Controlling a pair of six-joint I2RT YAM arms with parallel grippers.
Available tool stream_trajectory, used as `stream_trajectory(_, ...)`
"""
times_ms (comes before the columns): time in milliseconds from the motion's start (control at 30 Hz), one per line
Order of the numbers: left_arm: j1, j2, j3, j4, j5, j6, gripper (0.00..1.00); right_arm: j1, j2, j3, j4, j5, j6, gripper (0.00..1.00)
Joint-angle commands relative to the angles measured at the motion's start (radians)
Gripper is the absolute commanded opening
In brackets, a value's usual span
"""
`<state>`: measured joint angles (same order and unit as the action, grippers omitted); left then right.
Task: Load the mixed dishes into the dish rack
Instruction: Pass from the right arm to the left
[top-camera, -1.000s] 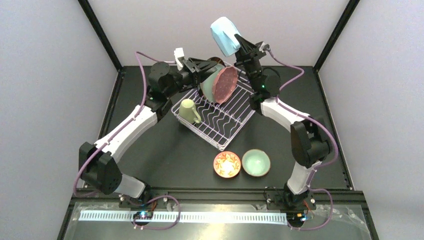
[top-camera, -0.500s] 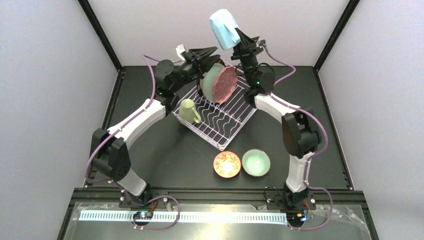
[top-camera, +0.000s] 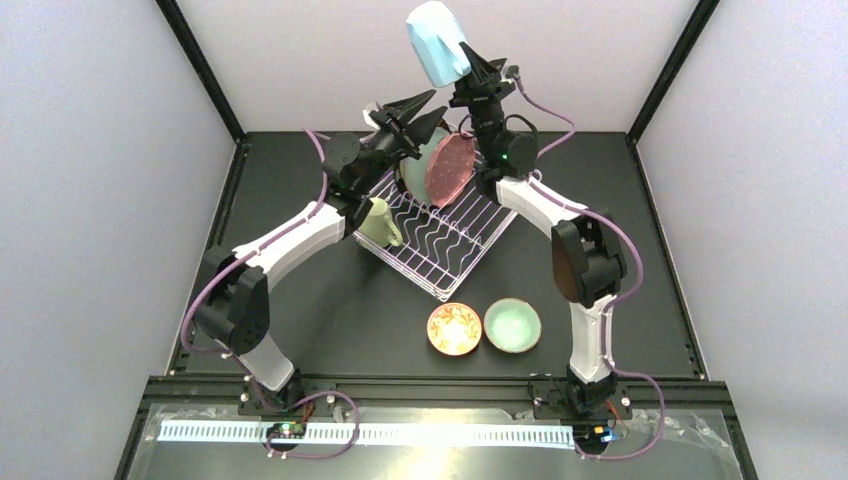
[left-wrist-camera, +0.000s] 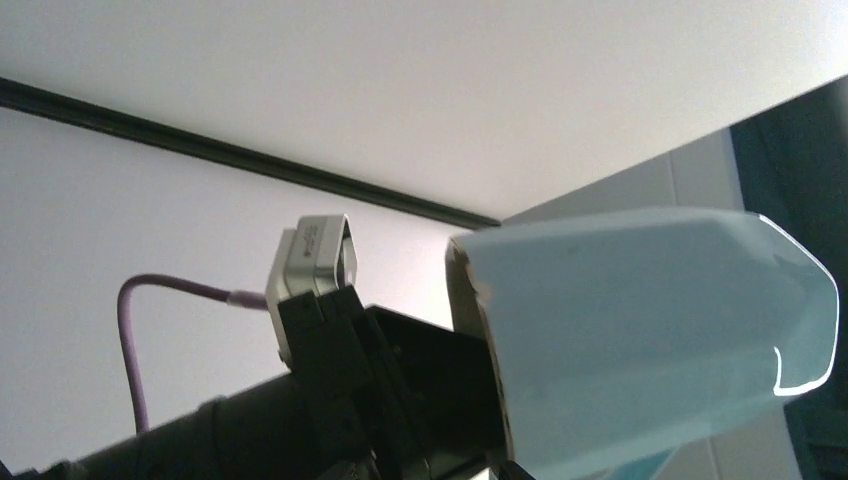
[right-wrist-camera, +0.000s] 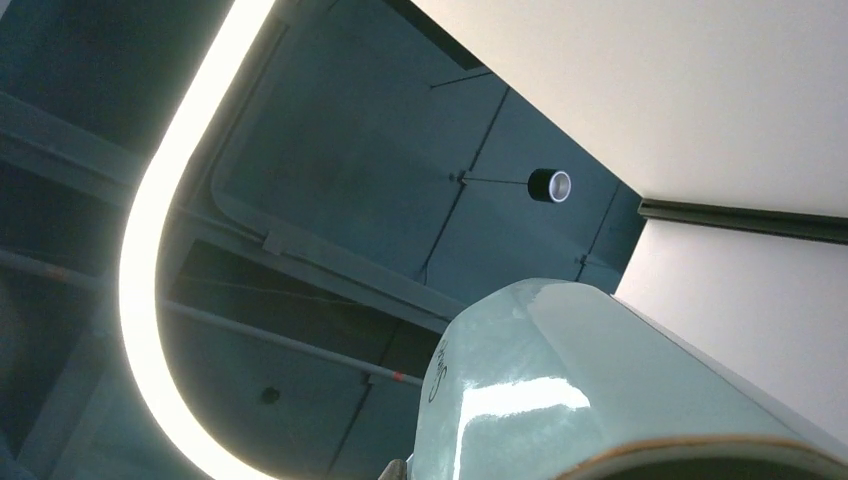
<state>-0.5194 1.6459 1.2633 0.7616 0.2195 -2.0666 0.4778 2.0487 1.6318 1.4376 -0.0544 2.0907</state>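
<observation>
While R pincer grips blue mug, handle's hidden

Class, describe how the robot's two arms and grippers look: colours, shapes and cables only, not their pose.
Both the left arm and the right arm have white link shells between bulky black joints, with purple cables looping alongside. The left gripper and the right gripper are black, with tapered, pointed fingers.

Black table between white walls; curved ceiling light overhead
</observation>
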Motion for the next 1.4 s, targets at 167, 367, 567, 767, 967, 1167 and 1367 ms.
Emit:
stream_trajectory(167, -0.005, -0.021, -0.060, 0.156, -0.216, -0.143, 0.81, 0.016, 0.002, 0.000, 0.388, 0.026, 0.019, 0.00)
stream_trajectory(367, -0.005, -0.008, -0.070, 0.201, -0.237, -0.159, 0.81, 0.016, 0.008, 0.009, 0.394, 0.017, 0.018, 0.00)
stream_trajectory(567, -0.006, 0.024, -0.036, 0.230, -0.232, -0.182, 0.81, 0.022, 0.023, 0.025, 0.397, 0.010, 0.016, 0.00)
stream_trajectory(767, -0.007, 0.066, -0.010, 0.281, -0.223, -0.219, 0.81, 0.039, 0.056, 0.060, 0.401, 0.014, 0.020, 0.00)
stream_trajectory(967, -0.007, 0.108, -0.017, 0.347, -0.223, -0.264, 0.81, 0.053, 0.068, 0.077, 0.400, 0.008, 0.028, 0.00)
stream_trajectory(1167, -0.008, 0.128, -0.002, 0.381, -0.241, -0.259, 0.81, 0.061, 0.049, 0.047, 0.410, -0.007, 0.032, 0.00)
stream_trajectory(1367, -0.008, 0.165, 0.055, 0.437, -0.280, -0.250, 0.81, 0.072, 0.028, 0.005, 0.426, 0.002, 0.037, 0.00)
